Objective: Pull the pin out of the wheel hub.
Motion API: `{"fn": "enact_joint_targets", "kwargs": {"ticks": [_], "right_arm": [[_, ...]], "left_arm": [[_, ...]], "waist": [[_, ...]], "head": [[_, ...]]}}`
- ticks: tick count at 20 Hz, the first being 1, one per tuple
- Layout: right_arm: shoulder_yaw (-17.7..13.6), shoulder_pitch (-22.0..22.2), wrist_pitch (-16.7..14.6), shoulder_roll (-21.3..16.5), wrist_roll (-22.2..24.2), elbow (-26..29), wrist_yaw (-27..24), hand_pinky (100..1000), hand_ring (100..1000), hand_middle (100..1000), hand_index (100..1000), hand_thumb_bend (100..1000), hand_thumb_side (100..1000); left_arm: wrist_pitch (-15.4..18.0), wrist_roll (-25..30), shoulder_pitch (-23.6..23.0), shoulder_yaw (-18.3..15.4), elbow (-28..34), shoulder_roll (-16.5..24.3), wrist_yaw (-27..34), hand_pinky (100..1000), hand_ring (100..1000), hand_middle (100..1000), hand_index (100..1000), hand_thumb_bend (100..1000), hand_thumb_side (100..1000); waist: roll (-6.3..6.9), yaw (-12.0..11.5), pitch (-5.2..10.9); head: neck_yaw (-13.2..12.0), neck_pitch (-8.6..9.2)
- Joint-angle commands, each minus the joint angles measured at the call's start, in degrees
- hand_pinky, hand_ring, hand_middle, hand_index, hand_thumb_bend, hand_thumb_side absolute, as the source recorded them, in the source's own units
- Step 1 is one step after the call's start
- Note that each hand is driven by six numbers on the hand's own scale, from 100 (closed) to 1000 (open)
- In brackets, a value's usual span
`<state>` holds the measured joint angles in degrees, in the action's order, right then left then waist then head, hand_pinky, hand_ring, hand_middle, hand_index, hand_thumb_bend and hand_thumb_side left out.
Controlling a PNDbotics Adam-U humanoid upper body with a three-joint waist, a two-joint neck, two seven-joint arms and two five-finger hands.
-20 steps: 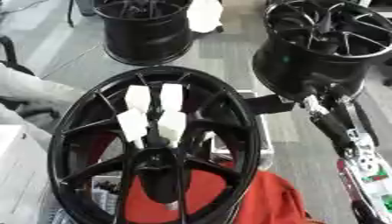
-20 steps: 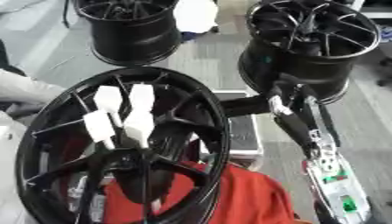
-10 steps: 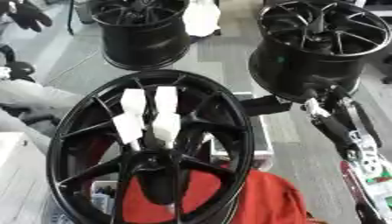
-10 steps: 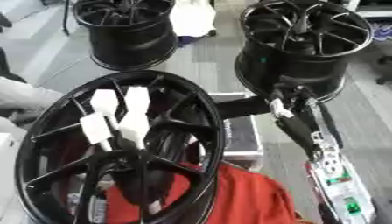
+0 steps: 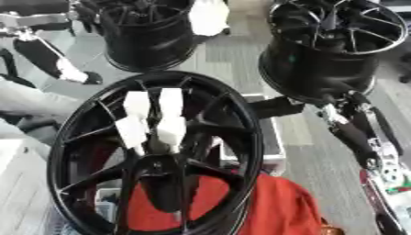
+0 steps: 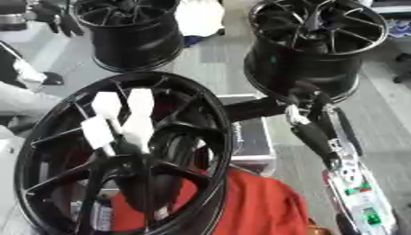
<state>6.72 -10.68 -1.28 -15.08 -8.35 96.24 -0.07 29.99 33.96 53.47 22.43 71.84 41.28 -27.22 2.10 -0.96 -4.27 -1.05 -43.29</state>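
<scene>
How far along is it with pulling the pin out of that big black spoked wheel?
Nothing looks done yet: no pin lies free anywhere. White blocks, which I cannot identify, sit just above the hub of the large black spoked wheel, and the right hand is out beyond its rim. The pull itself is left.

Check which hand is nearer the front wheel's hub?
Left. The left hand is off beyond the wheel's upper left rim, white fingertip pointing toward the wheel. The right hand is out beyond the wheel's right rim, farther from the hub.
</scene>
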Motion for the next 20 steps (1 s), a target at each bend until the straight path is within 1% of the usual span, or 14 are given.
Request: {"fn": "enact_joint_targets", "kwargs": {"ticks": [1, 3, 7, 10, 14, 20], "right_arm": [[-0.08, -0.62, -0.16, -1.25, 0.18, 0.55, 0.1, 680, 712, 758, 872, 100, 406], [-0.03, -0.6, -0.18, -1.27, 0.21, 0.51, 0.09, 680, 712, 758, 872, 100, 406], [0.06, -0.62, -0.26, -1.18, 0.31, 0.46, 0.1, 681, 712, 758, 872, 100, 406], [0.04, -0.63, -0.3, -1.11, 0.32, 0.43, 0.1, 681, 712, 758, 872, 100, 407], [-0.02, -0.64, -0.32, -1.13, 0.3, 0.42, 0.11, 681, 712, 758, 872, 100, 407], [0.04, -0.67, -0.34, -1.03, 0.4, 0.4, 0.11, 681, 712, 758, 872, 100, 408]], "left_arm": [[21.19, 18.0, 1.74, 0.9, -2.26, -0.62, -2.95, 666, 716, 745, 859, 545, 458], [21.79, 18.0, 1.9, 1.48, -3.01, -1.03, -3.62, 659, 709, 739, 856, 544, 450], [21.97, 18.0, 1.69, 2.29, -3.93, -1.48, -4.13, 632, 681, 711, 838, 518, 439], [21.98, 18.0, 1.32, 3.81, -4.16, -1.82, -2.65, 614, 671, 702, 836, 495, 448], [21.98, 18.0, 0.91, 6.04, -2.95, -1.23, 0.02, 608, 666, 696, 832, 475, 441], [21.98, 18.0, -0.01, 7.8, -2.56, -1.1, -0.32, 593, 655, 682, 819, 479, 452]], "waist": [[0.13, 0.16, 0.56], [0.24, 0.22, 0.56], [0.35, 0.29, 0.61], [0.33, 0.41, 0.61], [0.37, 0.39, 0.66], [0.33, 0.37, 0.77]], "head": [[-0.4, -0.23], [-0.42, -0.28], [-0.48, -0.2], [-0.59, -0.05], [-0.64, 0.04], [-0.59, 0.23]]}}
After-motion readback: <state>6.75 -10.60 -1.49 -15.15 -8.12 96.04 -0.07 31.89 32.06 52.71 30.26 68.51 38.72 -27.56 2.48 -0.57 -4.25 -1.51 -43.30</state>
